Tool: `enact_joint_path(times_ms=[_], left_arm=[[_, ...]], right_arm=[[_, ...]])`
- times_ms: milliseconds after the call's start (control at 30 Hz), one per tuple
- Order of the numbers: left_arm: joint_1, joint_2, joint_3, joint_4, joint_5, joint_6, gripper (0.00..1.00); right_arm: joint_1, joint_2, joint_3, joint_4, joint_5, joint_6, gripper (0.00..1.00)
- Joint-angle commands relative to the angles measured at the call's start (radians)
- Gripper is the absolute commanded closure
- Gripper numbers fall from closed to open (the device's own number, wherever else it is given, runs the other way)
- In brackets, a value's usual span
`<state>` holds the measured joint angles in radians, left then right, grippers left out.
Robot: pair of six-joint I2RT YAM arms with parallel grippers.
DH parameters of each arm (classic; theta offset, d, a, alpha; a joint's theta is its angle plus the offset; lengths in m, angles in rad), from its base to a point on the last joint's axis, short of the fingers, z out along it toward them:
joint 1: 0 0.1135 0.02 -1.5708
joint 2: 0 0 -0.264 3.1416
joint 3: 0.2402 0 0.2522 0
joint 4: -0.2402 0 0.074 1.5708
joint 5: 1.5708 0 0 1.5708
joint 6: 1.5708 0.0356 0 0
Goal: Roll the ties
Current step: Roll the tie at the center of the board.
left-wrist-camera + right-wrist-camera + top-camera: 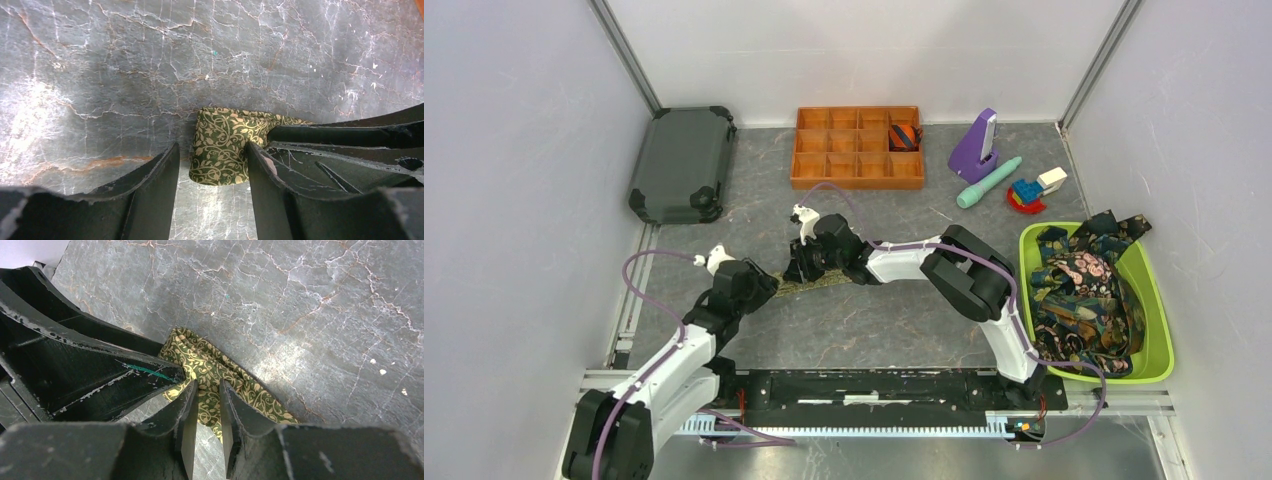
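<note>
Two black-fingered robot arms meet at mid-table over an olive-green fabric necktie (225, 131) printed with cream vines, which lies flat on the grey marbled table top (864, 330). The left gripper (212, 146) stands spread, its fingers straddling the tie's doubled-over end. Just beside it, the right gripper (207, 390) has its fingers drawn close with a fold of the cloth pinched between them. The strip's long axis runs roughly across the table, left to right and slightly away from the arm bases. The folded end points toward the left arm and the rest trails under the right wrist, where most of it is hidden. The roll appears barely started. To do it well, the right pincer should likely hold the band taut and straight while the left closes squarely on the fold and turns it over along the axis, so the layers stack edge on edge rather than spiral askew. The soft cloth could spring open if let go early. More patterned ties (1079, 290) lie heaped in a lime-green plastic bin (1162, 340) at the right
</note>
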<state>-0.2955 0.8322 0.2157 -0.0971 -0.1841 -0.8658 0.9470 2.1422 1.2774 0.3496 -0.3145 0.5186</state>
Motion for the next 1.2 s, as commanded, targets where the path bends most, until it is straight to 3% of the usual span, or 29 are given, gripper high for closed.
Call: enact_joint_path(times_ms=[0, 267, 767, 1167], left_arm=[[0.006, 0.007, -0.013, 0.071, 0.001, 0.007, 0.42], [0.006, 0.047, -0.012, 0.121, -0.006, -0.004, 0.49], [0.005, 0.102, -0.036, 0.24, 0.031, -0.018, 0.53], [0.004, 0.026, -0.015, 0.171, 0.03, 0.031, 0.87]], right_arm=[[0.003, 0.022, 0.0, 0.018, -0.004, -0.015, 0.72], [0.003, 0.026, -0.018, 0.034, -0.011, -0.007, 0.72], [0.003, 0.039, -0.034, 0.055, -0.019, 0.004, 0.72], [0.003, 0.003, -0.024, 0.035, -0.021, -0.009, 0.71]])
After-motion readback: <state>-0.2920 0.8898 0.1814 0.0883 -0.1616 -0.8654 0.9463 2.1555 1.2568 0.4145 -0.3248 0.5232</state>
